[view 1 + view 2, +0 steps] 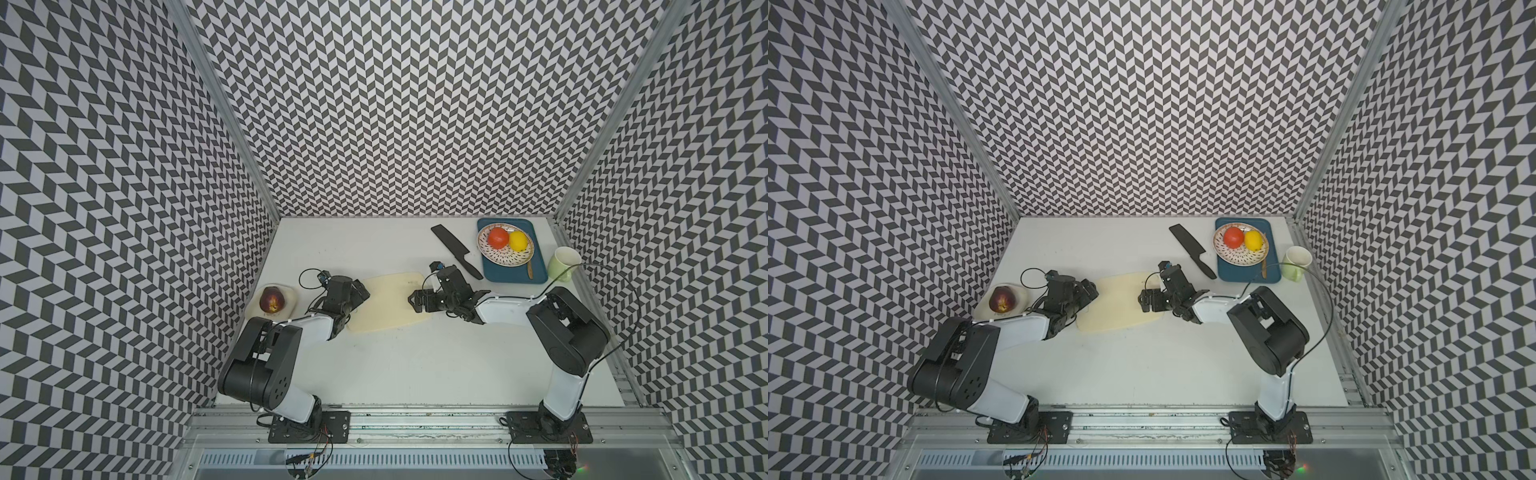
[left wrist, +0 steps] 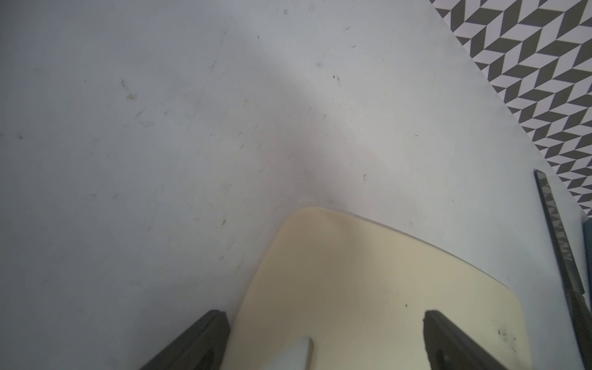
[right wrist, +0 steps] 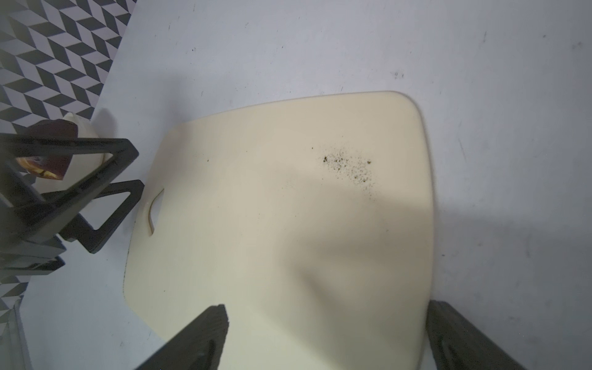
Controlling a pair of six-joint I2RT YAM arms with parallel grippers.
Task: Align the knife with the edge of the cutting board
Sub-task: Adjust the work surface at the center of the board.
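Observation:
The black knife (image 1: 455, 250) (image 1: 1192, 250) lies flat and slanted on the table, behind and to the right of the cream cutting board (image 1: 386, 301) (image 1: 1119, 301), its handle pointing at the blue tray. Nothing touches it. My left gripper (image 1: 363, 294) (image 2: 325, 320) hangs open over the board's left end, near the small hole. My right gripper (image 1: 414, 301) (image 3: 330, 312) stands open over the board's right end, its fingers spread much less wide than the board (image 3: 288, 208). In the left wrist view the knife (image 2: 557, 243) shows edge-on, beyond the board (image 2: 368, 272).
A blue tray (image 1: 540, 266) at the back right holds a patterned plate (image 1: 498, 255) with a tomato and a lemon, plus a thin brown utensil (image 1: 530, 270). A pale green mug (image 1: 563, 262) stands right of it. A white bowl (image 1: 291, 297) with a dark red fruit sits at the left.

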